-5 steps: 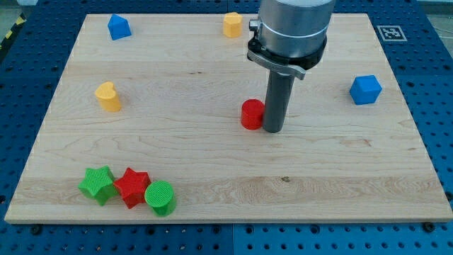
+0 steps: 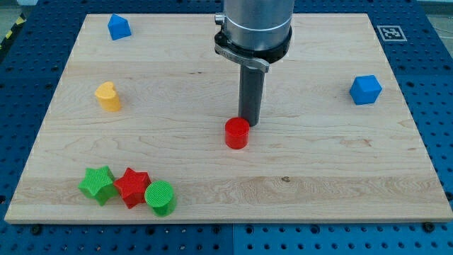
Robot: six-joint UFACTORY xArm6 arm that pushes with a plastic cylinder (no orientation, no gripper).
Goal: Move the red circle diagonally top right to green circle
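Seven small blocks and one rod tip are counted on one wooden board (image 2: 396, 177).

There are two red blocks, the red circle (image 2: 237, 133) near the middle of the frame and the red star (image 2: 132, 186) at the lower left; two green blocks, the green star (image 2: 98, 184) and the green circle (image 2: 161, 197), both at the lower left; two blue blocks, one blue block with a pointed top (image 2: 119, 27) at the upper left and one blue cube (image 2: 365, 90) at the right; one yellow block (image 2: 108, 97) at the left; and one tip (image 2: 249, 124) just beside the red circle, at its upper right.
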